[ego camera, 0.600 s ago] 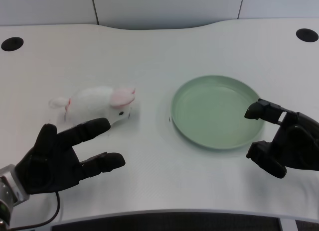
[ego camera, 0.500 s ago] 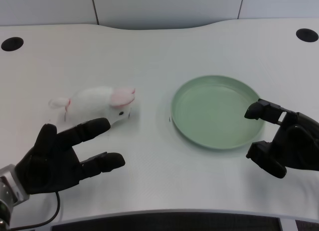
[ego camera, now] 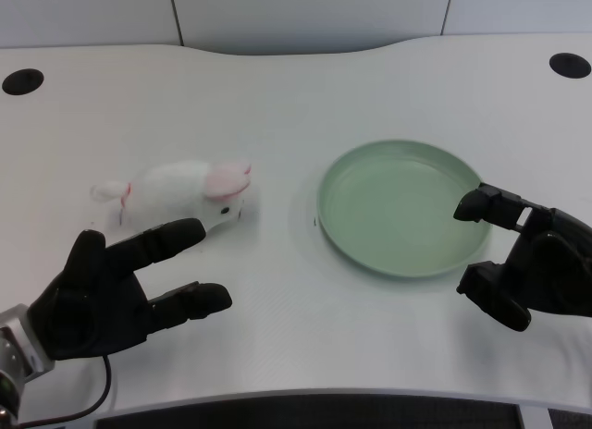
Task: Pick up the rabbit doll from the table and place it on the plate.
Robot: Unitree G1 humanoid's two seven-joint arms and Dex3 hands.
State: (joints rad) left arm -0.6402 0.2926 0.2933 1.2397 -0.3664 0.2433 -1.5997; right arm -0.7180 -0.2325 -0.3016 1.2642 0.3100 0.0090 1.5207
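A white rabbit doll [ego camera: 176, 194] with pink ears lies on its side on the white table, left of centre, head pointing right. A pale green plate [ego camera: 401, 207] sits to its right with nothing on it. My left hand [ego camera: 116, 288] hovers just in front of the doll, palm up, fingers spread and holding nothing; one fingertip reaches close to the doll's head. My right hand [ego camera: 527, 260] hovers at the plate's right rim.
Two black cable holes sit at the table's far corners, one on the left [ego camera: 22, 80] and one on the right [ego camera: 569, 65]. The table's front edge runs just below my hands. A grey wall panel stands behind the table.
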